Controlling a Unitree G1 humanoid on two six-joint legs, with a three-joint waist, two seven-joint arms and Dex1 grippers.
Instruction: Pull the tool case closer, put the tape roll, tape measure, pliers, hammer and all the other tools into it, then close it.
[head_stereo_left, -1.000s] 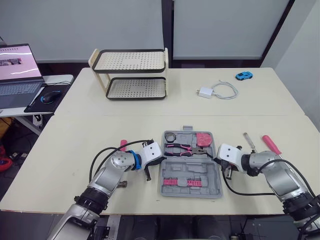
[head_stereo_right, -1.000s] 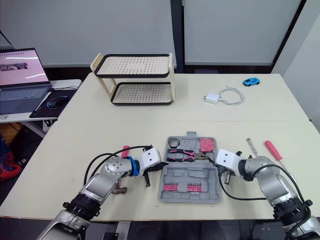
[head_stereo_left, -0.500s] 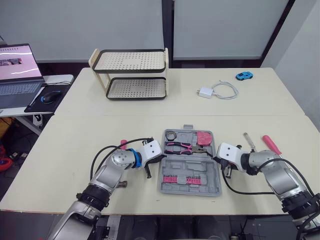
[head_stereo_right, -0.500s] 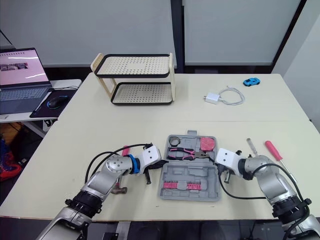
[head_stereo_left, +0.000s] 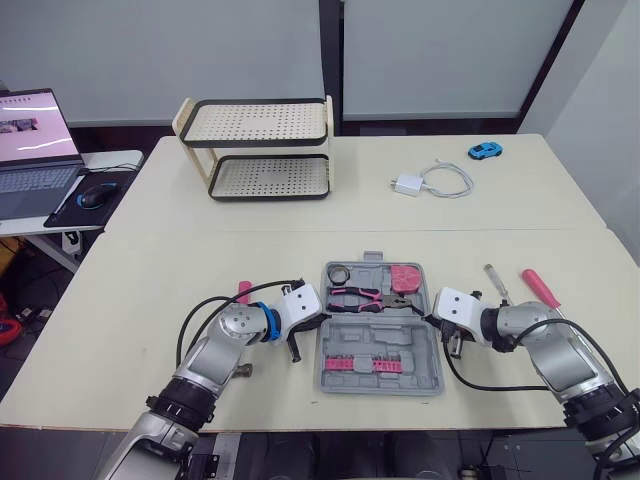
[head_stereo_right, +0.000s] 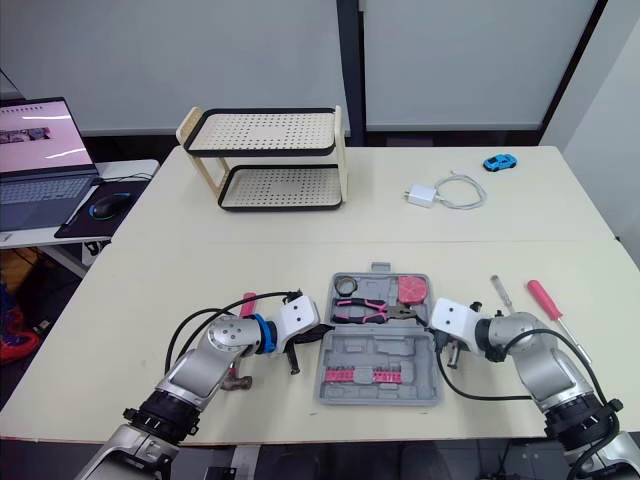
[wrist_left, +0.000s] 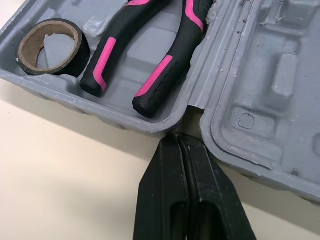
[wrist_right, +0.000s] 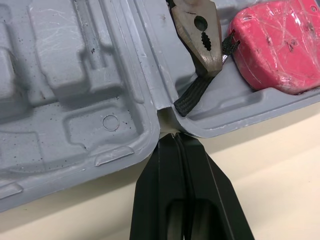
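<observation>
The grey tool case (head_stereo_left: 425, 345) lies open near the table's front edge. Its far half holds the tape roll (head_stereo_left: 340, 272), the pink-and-black pliers (head_stereo_left: 365, 296) and the red tape measure (head_stereo_left: 405, 277). The near half carries pink bits (head_stereo_left: 352, 363). My left gripper (wrist_left: 179, 137) is shut, its tip at the notch in the case's left side where the halves join. My right gripper (wrist_right: 175, 136) is shut too, touching the matching right notch. The hammer's pink handle (head_stereo_left: 243, 290) peeks from behind my left arm. A red-handled screwdriver (head_stereo_left: 540, 290) and a metal tool (head_stereo_left: 495, 280) lie to the right of the case.
A two-tier rack (head_stereo_left: 258, 150) stands at the back left. A white charger with cable (head_stereo_left: 410, 184) and a blue toy car (head_stereo_left: 486, 151) lie at the back right. A laptop (head_stereo_left: 35, 140) and a mouse (head_stereo_left: 90, 192) sit on a side table to the left.
The whole picture has shifted slightly. Both grippers stay shut at the case's side notches, and the case looks to be in about the same place.
</observation>
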